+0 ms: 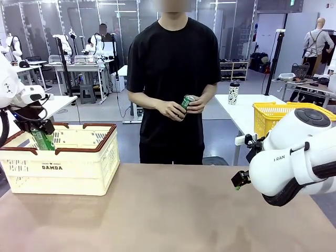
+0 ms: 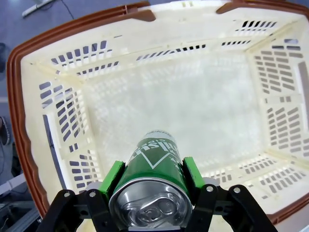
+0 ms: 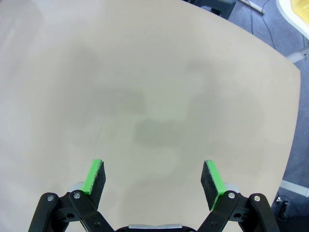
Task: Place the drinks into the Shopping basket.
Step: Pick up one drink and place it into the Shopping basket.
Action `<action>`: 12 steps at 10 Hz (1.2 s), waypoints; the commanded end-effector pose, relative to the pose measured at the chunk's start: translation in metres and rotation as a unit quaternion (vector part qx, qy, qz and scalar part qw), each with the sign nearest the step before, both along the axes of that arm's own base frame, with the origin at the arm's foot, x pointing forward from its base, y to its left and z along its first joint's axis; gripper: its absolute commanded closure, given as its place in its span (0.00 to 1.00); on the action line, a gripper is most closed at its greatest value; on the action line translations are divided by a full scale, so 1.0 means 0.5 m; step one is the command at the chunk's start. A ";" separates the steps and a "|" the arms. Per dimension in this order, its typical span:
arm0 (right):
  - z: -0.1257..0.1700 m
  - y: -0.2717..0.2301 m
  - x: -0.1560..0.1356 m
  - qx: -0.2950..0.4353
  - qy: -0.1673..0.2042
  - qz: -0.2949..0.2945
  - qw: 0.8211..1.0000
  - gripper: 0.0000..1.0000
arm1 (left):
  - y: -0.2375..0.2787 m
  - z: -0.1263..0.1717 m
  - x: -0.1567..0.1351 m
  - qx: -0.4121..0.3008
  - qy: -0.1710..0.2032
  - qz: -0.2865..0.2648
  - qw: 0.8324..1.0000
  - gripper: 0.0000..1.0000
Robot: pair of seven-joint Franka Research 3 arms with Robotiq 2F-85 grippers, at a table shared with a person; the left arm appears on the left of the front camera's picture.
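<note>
At the bottom of the left wrist view, the left gripper (image 2: 153, 173) is clamped on a green can (image 2: 152, 191), gripping it by its two sides with the pull-tab end toward the camera. Beyond the can lies the bare floor of the Shopping basket (image 2: 19, 121). The can hangs over the basket's inside and, as far as I can tell, clear of the bottom, so it is not yet set down.

The step in hand looks like the drop-off of this drink. The next move probably calls for going lower and spreading the jaws, so the can settles rather than falls and rolls.

At the bottom of the right wrist view, the right gripper (image 3: 152, 174) stands wide and empty over the bare table (image 3: 145, 72).

Farther off, at the middle of the front view, a person's hands (image 1: 172, 109) hold a second green can (image 1: 187, 101). It is likely the next drink to go in.
</note>
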State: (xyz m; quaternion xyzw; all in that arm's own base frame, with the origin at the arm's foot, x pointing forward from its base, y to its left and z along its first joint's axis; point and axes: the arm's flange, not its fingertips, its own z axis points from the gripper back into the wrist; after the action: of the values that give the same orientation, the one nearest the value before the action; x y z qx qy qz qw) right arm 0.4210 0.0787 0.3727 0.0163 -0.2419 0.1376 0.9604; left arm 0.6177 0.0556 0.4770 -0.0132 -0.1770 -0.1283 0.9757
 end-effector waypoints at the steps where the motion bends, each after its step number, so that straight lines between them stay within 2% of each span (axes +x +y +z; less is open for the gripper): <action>1: 0.000 -0.002 0.000 0.000 0.000 0.002 1.000 0.00 | 0.013 -0.005 0.020 -0.005 -0.005 0.010 1.000 0.40; 4: 0.000 -0.002 0.000 0.000 0.000 0.002 1.000 0.00 | 0.026 -0.043 0.046 0.004 -0.011 -0.004 1.000 0.40; 5: 0.000 -0.002 0.000 0.000 0.000 0.002 1.000 0.00 | 0.019 -0.038 0.047 -0.001 -0.025 -0.002 1.000 0.40; 6: 0.000 -0.002 0.000 0.000 0.000 0.002 1.000 0.00 | 0.013 -0.040 0.044 -0.007 -0.017 0.005 1.000 0.40; 7: 0.000 -0.002 0.000 0.000 0.000 0.002 1.000 0.00 | 0.002 -0.030 0.035 -0.022 -0.024 -0.003 0.999 0.40; 8: 0.000 -0.002 0.000 0.000 0.000 0.002 1.000 0.00 | -0.023 0.003 0.012 -0.047 -0.050 -0.011 0.998 0.40; 9: 0.000 -0.002 0.000 0.000 0.000 0.002 1.000 0.00 | 0.003 -0.053 0.036 0.000 -0.007 0.002 1.000 0.40; 12: 0.000 -0.002 0.000 0.000 0.000 0.002 1.000 0.00 | 0.003 -0.053 0.036 0.000 -0.007 0.002 1.000 0.40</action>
State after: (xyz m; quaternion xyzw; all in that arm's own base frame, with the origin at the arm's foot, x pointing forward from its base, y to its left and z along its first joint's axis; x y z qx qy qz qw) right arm 0.4210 0.0787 0.3726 0.0163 -0.2418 0.1376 0.9604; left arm 0.6351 0.0546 0.4445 -0.0193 -0.1800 -0.1244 0.9756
